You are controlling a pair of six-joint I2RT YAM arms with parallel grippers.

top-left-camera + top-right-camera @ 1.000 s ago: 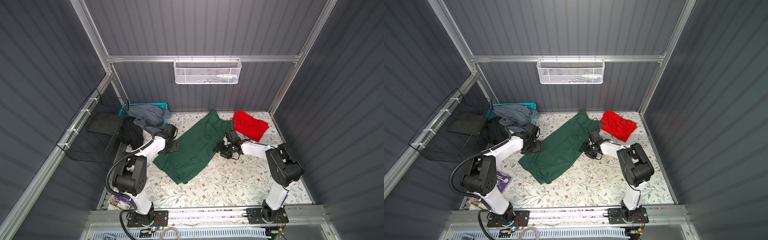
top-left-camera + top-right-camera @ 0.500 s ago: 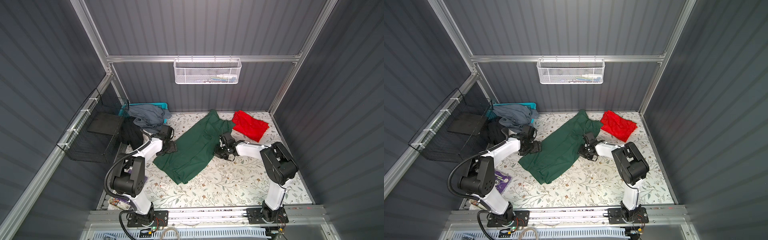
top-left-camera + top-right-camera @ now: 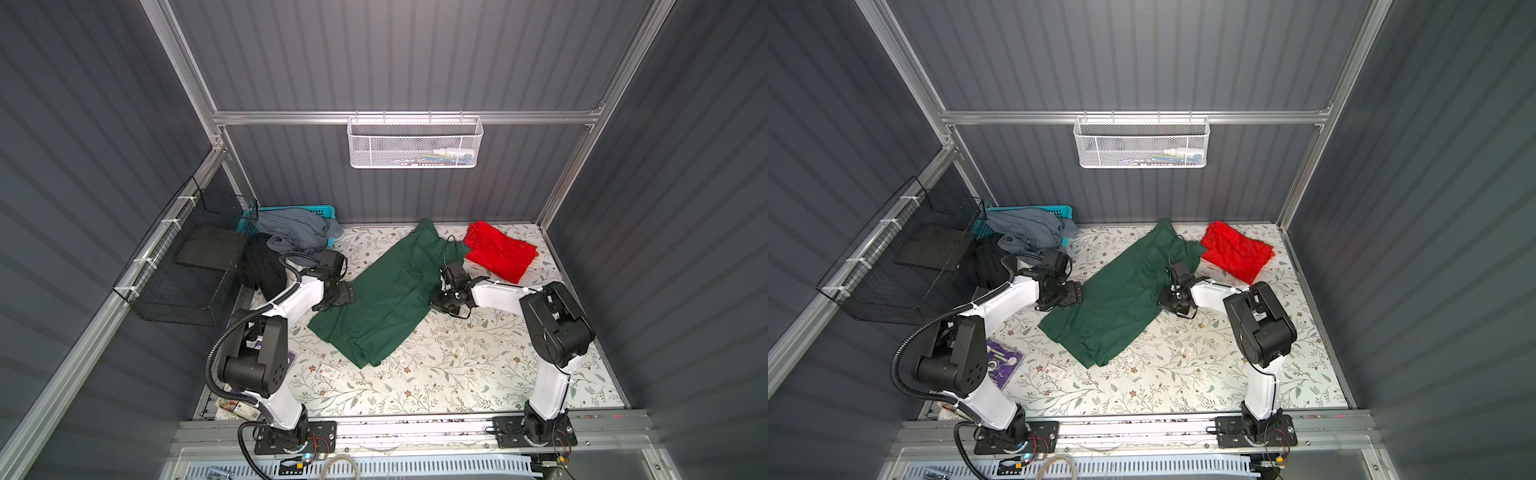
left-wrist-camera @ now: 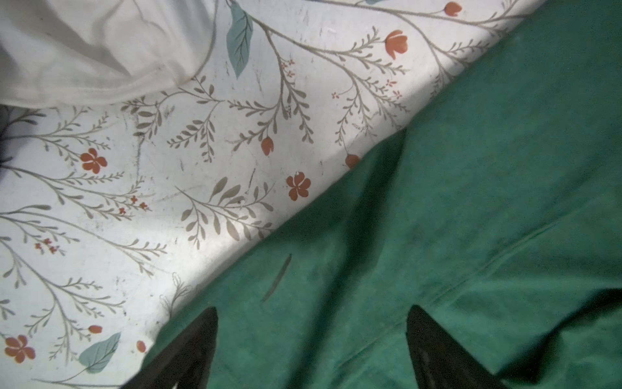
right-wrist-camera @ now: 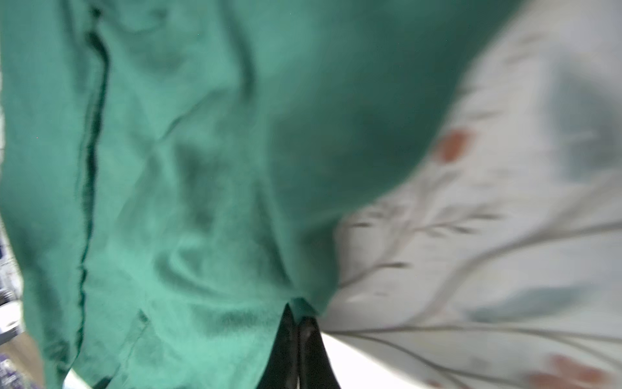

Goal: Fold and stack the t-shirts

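On table (image 3: 457, 365): green shirt (image 3: 386, 291) spread diagonally, red shirt (image 3: 498, 251) near its far right end. Jaws spread, left gripper (image 4: 312, 310) over green shirt's left edge; right gripper (image 5: 298, 313) clamps right edge.

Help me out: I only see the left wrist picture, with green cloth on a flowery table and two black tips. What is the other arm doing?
Observer: The right gripper is shut on the green t-shirt, pinching the edge opposite yours.
Operator: Are there more shirts?
Observer: A red t-shirt lies beside the green one, towards the back right corner.
Operator: Anything else waiting?
Observer: Grey clothing spills from a teal basket at the back left.
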